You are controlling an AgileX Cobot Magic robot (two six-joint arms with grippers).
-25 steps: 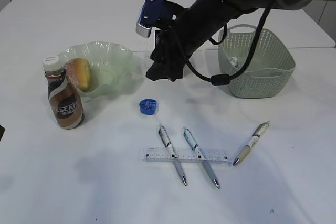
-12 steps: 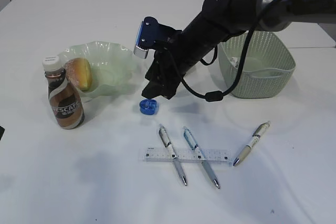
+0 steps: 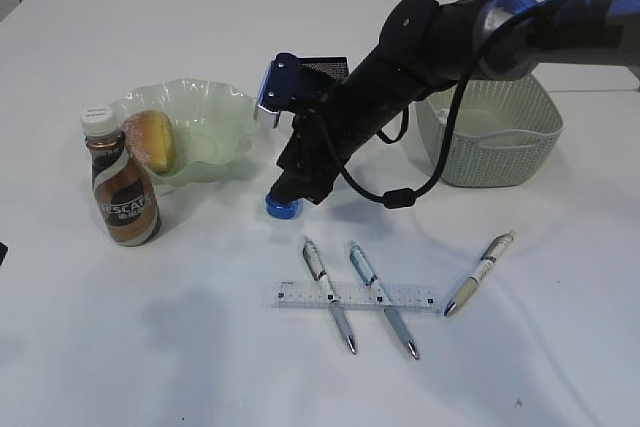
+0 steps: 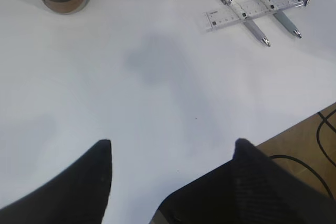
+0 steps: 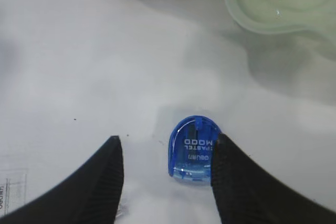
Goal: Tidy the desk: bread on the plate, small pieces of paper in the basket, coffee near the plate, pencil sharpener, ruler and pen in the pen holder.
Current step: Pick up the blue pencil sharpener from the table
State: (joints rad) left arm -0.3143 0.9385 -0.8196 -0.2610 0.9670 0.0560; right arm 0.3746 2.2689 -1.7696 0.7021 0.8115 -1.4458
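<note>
The right gripper [image 5: 165,182], jaws apart, is above the translucent blue plastic pencil sharpener [image 5: 192,150]. The sharpener is not touching the 3 o'clock finger [image 5: 239,192]. The left gripper [image 4: 170,166] holds nothing, jaws apart.

White table [image 3: 150,367], floor cable [image 4: 320,145]

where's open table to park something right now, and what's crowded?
Free: the front-left stretch of table, below the coffee bottle and left of the ruler; also front-right, below the basket and right of the lone pen. Crowded: centre, where the right gripper hovers above the pencil sharpener beside the plate, and two pens crossing the ruler.
</note>
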